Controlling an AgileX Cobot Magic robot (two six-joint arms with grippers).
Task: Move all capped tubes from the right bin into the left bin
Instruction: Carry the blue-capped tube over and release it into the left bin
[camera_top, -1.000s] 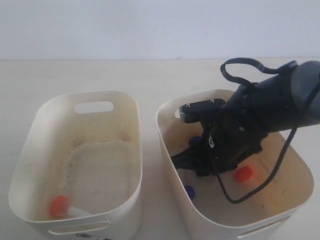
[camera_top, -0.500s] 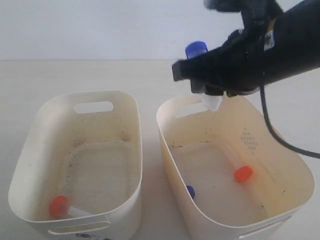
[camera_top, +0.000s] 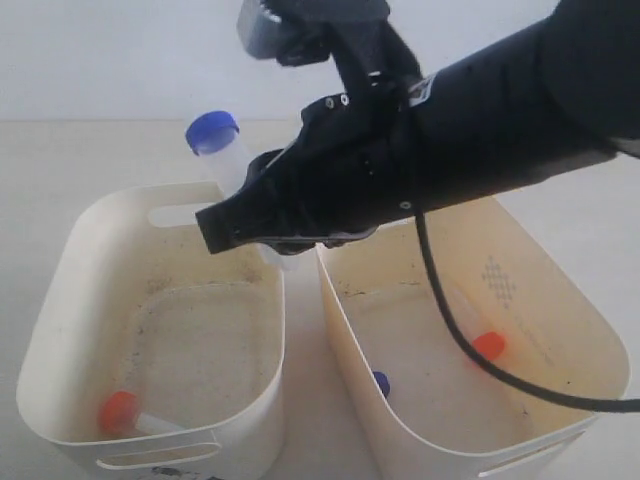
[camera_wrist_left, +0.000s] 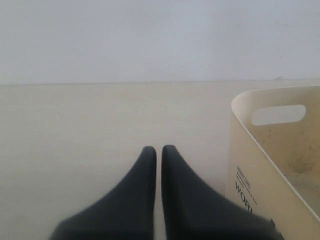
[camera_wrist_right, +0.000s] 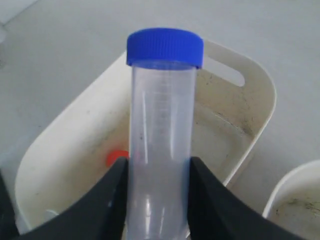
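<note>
Pale beige table (camera_top: 60, 150) fills the scene below a plain white wall (camera_top: 100, 50).

1. Right arm (camera_top: 500, 120): black. In the exterior view it enters from 3 o'clock and reaches across the middle toward 9 o'clock, sloping downward. A black cable (camera_top: 447, 320) hangs from it in a loop over the right bin.
2. Left bin (camera_top: 60, 290): cream, speckled floor. It stands on the table at 9 o'clock of the right bin (camera_top: 590, 330), just beside it, rims close.
3. Right gripper (camera_top: 250, 215) (camera_wrist_right: 159, 165): raised above the 1 o'clock corner of the left bin. Its jaws are clenched on a blue tube (camera_top: 222, 150), one black finger (camera_wrist_right: 107, 200) on each side of the clear body.
4. Left gripper (camera_wrist_left: 159, 150): low over bare table, near the outer wall of the left bin (camera_wrist_left: 260, 165). Its jaws are pressed together with only a thin seam between them, grasping nothing.
5. Blue tube: clear of both bins, tilted, cap toward 11 o'clock in the exterior view. The right wrist view shows the left bin directly beneath it.
6. Orange tube A (camera_top: 122, 410): lies on the left bin floor at the 7 o'clock corner.
7. Orange tube B (camera_top: 487, 346): lies in the right bin, toward 3 o'clock.
8. Second blue tube (camera_top: 380, 382): in the right bin against the 9 o'clock wall, only its cap visible.
9. Dot patch (camera_top: 497, 278): diamond, on the right bin's inner wall at 2 o'clock.
</note>
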